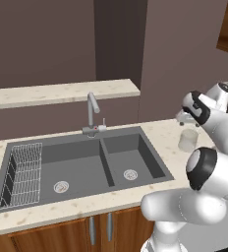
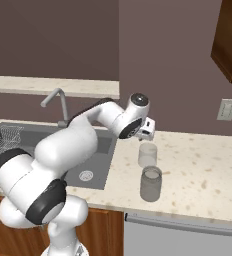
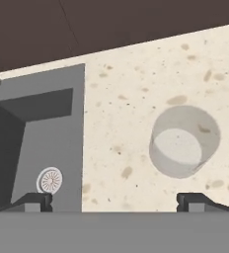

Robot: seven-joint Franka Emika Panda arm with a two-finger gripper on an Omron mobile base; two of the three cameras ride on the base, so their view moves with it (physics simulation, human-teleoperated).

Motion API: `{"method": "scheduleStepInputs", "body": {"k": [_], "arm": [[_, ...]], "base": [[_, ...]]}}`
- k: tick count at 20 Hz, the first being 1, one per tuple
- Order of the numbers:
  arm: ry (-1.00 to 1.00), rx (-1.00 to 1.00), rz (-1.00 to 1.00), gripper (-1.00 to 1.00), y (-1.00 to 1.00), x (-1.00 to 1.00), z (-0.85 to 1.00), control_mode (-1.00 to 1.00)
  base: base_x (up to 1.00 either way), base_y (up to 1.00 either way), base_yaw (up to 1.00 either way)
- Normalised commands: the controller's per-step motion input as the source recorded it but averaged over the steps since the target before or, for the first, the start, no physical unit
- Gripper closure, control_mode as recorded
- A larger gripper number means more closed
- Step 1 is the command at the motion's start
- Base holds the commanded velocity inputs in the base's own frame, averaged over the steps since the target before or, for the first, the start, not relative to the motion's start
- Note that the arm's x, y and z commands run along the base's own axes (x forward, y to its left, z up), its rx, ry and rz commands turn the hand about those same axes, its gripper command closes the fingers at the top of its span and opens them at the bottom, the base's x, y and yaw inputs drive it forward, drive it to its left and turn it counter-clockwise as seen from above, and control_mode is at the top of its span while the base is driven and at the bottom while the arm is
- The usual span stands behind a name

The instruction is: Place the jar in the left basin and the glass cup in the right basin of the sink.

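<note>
The pale clear glass cup (image 2: 147, 155) stands upright on the counter to the right of the sink (image 1: 152, 147). My gripper (image 2: 147, 136) hangs just above it, open, with nothing between its fingers. From the hand camera the glass cup (image 3: 184, 141) lies up and to the right of the gripper (image 3: 116, 202), outside the line between the fingertips (image 3: 200, 200). The darker grey jar (image 2: 151, 184) stands upright closer to the counter's front edge, a little apart from the cup. The wide left basin (image 1: 79, 162) and the narrow right basin (image 1: 138, 157) hold neither.
A wire rack (image 1: 25, 174) sits at the left end of the left basin. A curved steel tap (image 1: 91, 110) rises behind the divider. A raised ledge (image 1: 62, 92) runs behind the sink. A wall cabinet (image 2: 230, 40) hangs at upper right.
</note>
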Motion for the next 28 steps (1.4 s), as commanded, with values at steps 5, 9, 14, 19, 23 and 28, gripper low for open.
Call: {"method": "scheduleStepInputs", "body": {"k": [5,9,14,19,23,28], "arm": [[-0.2,-0.12,0.0,-1.0,0.02,0.1,-0.16,-1.0],[-0.01,-0.13,0.0,-1.0,0.1,0.3,-0.15,-1.0],[0.04,-0.09,0.0,-1.0,0.04,0.29,-0.09,-1.0],[0.1,-0.05,0.0,-1.0,0.0,0.23,-0.06,-1.0],[0.16,-0.03,0.0,-1.0,0.0,0.11,-0.05,-1.0],[0.12,-0.01,0.0,-1.0,-0.03,0.05,-0.09,-1.0]], "base": [[0.0,0.0,0.0],[0.0,0.0,0.0],[0.0,0.0,0.0],[0.0,0.0,0.0],[0.0,0.0,0.0],[0.0,0.0,0.0]]}}
